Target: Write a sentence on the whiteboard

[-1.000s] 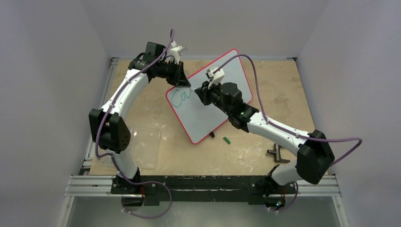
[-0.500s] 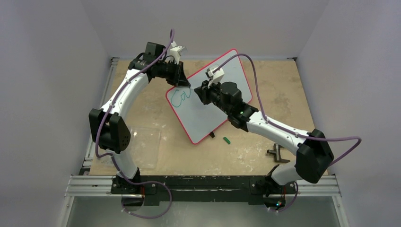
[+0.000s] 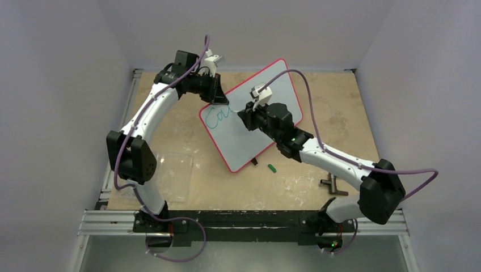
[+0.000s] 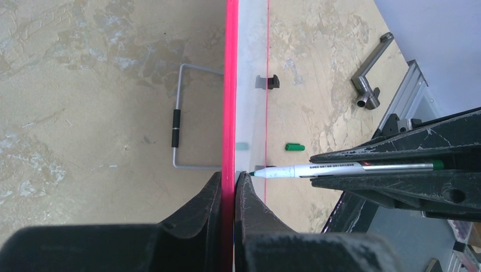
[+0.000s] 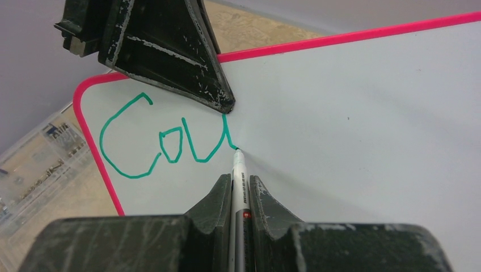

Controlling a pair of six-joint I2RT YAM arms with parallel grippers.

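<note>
Teal sentence (image 5: 164, 145) (just "Cou") lies beyond right gripper (image 5: 239, 179).

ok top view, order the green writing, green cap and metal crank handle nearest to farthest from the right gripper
1. green writing, on the whiteboard just left of the right gripper.
2. green cap, on the table, nearer the arm bases.
3. metal crank handle, far right beside the right arm.

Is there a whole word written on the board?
No, the whiteboard shows only three green letters, "Cou", ending at the marker.
</note>
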